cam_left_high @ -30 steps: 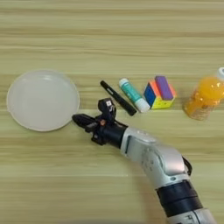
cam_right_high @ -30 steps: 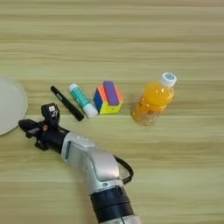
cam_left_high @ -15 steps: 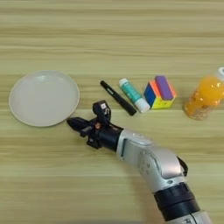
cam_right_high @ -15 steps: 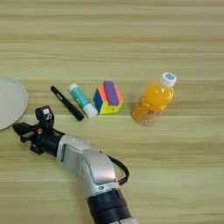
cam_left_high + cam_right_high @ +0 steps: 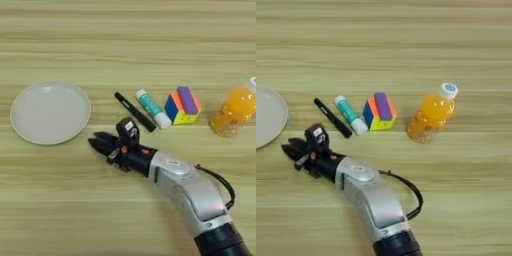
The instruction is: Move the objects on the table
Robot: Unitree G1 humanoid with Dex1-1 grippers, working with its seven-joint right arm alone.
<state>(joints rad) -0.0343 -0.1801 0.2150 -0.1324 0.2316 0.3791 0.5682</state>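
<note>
The round pale plate (image 5: 50, 112) lies at the left of the table (image 5: 128, 45). In the middle, side by side, are the slim black marker pen (image 5: 135, 111), the teal tube with a white cap (image 5: 153, 108) and the multicoloured cube (image 5: 182, 105). My right gripper (image 5: 98, 145) points left, just off the plate's lower right rim and below the marker. It is open, holds nothing and touches none of the objects. The silver forearm (image 5: 187, 187) comes in from the bottom right.
An orange juice bottle (image 5: 432, 114) with a white cap stands right of the cube. A black cable (image 5: 408, 192) loops off the forearm.
The gripper reached a little left toward the plate's rim, then drew back right by about twice as much. The plate shifted slightly; the marker, tube, cube and bottle stay put.
</note>
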